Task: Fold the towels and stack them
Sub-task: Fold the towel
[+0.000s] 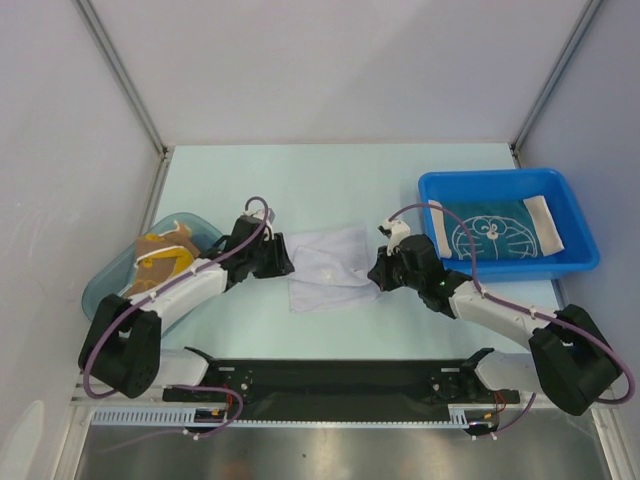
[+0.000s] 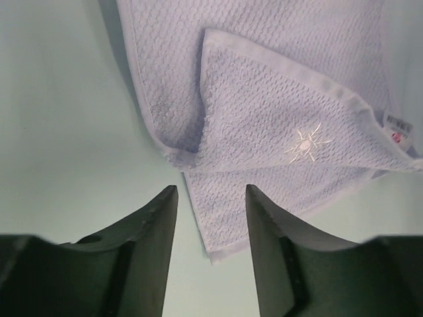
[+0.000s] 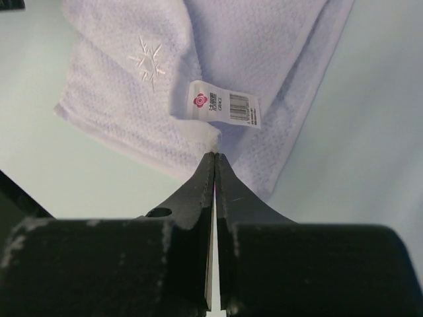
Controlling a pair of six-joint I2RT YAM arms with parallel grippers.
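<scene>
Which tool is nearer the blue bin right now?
Right. The right tool sits at the right edge of the white towel, just left of the blue bin; the left tool is across the towel, at its left edge.

place: robot lab cell | cues: bare panel walls [image 1: 330,70], aluminium frame posts [image 1: 120,72], pale table [image 1: 330,170]

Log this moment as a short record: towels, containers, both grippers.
white towel: between the grippers, partly folded, star mark up
left gripper: open, towel corner just ahead of its tips, holding nothing
right gripper: shut, tips at the towel edge below the label; grip on cloth unclear
blue bin: right side, holds teal towel
teal tub: left side, holds brown towel
</scene>
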